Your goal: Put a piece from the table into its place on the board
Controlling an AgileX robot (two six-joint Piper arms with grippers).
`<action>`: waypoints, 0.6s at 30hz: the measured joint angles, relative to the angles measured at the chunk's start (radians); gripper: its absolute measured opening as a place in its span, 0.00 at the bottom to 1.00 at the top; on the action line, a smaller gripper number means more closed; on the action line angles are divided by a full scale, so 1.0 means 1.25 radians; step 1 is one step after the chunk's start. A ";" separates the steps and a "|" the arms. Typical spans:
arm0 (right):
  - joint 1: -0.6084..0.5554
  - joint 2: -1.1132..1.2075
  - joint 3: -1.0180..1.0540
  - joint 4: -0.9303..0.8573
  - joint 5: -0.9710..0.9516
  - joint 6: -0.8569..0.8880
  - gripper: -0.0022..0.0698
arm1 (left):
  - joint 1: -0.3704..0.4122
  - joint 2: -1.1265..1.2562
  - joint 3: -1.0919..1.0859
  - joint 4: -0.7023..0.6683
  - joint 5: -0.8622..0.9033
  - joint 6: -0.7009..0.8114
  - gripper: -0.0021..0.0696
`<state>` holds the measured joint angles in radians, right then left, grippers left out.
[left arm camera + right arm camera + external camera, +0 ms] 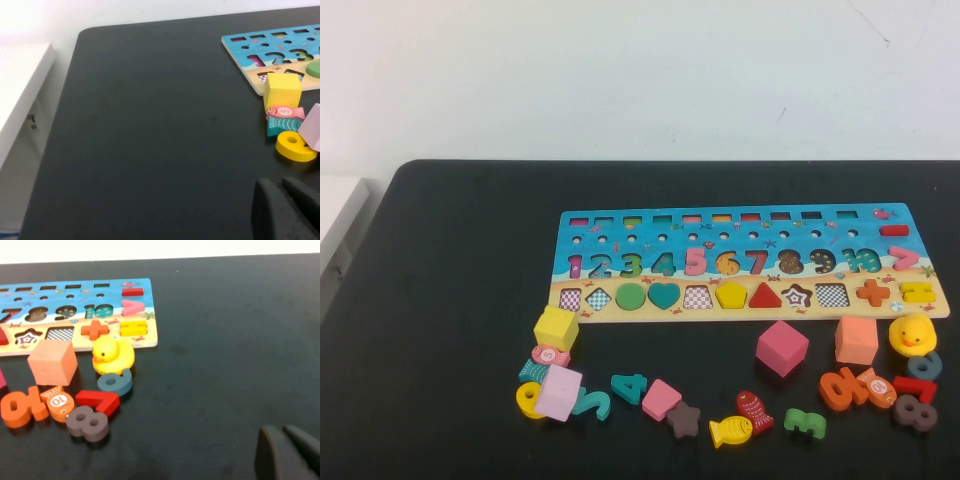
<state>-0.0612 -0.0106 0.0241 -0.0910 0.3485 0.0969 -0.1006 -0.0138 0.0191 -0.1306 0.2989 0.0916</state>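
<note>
The brown star [683, 419] lies at the counter's near edge, between both arms. Left end effector [287, 210] and right end effector [287, 452] both look narrow, holding nothing.

Looks like a lab test bench, not a home

Bare white wall [640, 70], plain black tabletop [450, 300], toys laid out neatly for testing.

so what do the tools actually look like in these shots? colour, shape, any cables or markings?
Little shows. The left tool appears only in the left wrist view: two dark grey, matte fingers with rounded tips, lying close together. The right tool looks the same in the right wrist view: dark grey, smooth, rounded. No cables, labels or markings show on either. The high view shows neither arm.
</note>
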 joint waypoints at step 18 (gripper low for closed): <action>0.000 0.000 0.000 0.000 0.000 0.000 0.06 | 0.008 0.000 0.000 -0.005 0.003 0.002 0.03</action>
<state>-0.0612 -0.0106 0.0241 -0.0910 0.3485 0.0969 -0.0906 -0.0138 0.0191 -0.1374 0.3027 0.0947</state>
